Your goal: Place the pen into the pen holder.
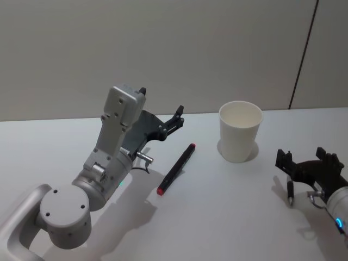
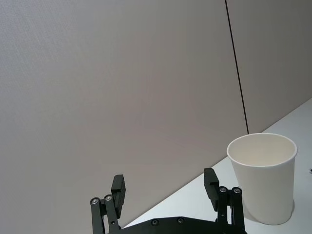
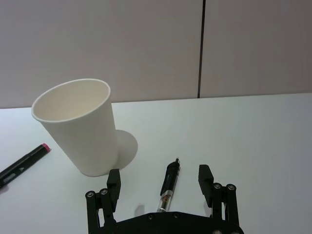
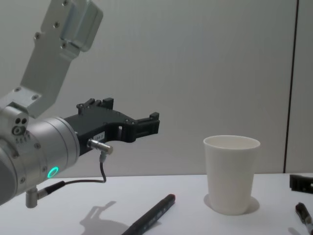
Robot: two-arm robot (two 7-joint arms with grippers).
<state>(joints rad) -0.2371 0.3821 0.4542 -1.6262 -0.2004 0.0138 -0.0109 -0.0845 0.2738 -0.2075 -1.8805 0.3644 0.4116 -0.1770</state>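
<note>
White table (image 1: 228, 217), cup (image 1: 240, 136) mid-right is empty, so nothing's done yet. At lower right the right gripper (image 1: 302, 154) hovers wide open over the pen (image 3: 168, 187), holding nothing. The left gripper (image 2: 165, 183) is open and empty too, up at centre-left.

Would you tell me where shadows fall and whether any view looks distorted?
Chest view: a soft shadow lies on the table under the left gripper. Right wrist view: the cup looks tilted, likely lens perspective, its shadow beside its base.

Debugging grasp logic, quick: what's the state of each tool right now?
Left tool: open, empty.
Right tool: open, empty; a pen lies close by it, not gripped.
</note>
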